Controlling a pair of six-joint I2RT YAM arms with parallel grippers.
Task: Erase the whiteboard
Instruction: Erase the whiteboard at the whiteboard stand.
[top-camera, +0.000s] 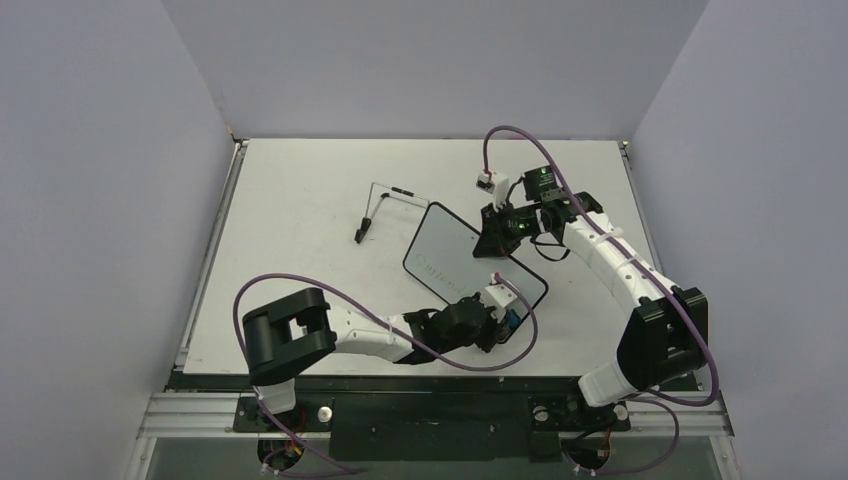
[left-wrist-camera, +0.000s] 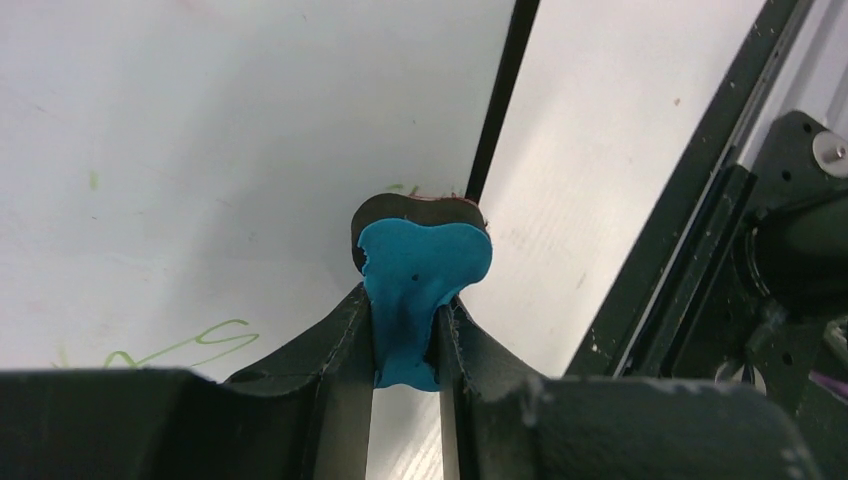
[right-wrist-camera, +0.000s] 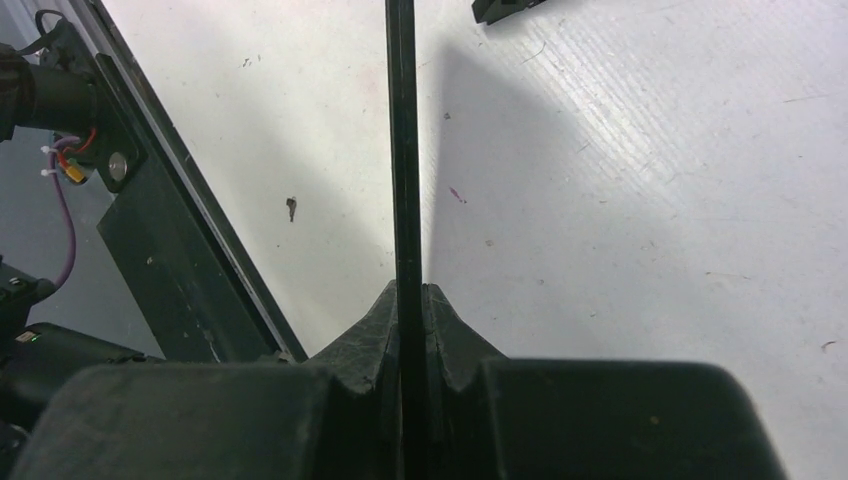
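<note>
The whiteboard (top-camera: 455, 250) lies near the middle of the table, white with a thin black frame and faint green writing. My left gripper (top-camera: 508, 318) is shut on the small blue eraser (left-wrist-camera: 420, 280), whose dark felt end presses on the board (left-wrist-camera: 200, 150) close to its black frame (left-wrist-camera: 497, 110). Green marks (left-wrist-camera: 180, 348) show at the lower left of the left wrist view. My right gripper (top-camera: 497, 232) is shut on the board's edge (right-wrist-camera: 404, 150), seen edge-on as a black strip between the fingers.
A thin black wire stand (top-camera: 380, 207) lies on the table left of the board. The table's dark front rail (left-wrist-camera: 690, 200) runs close to the eraser. Grey walls enclose the table on three sides.
</note>
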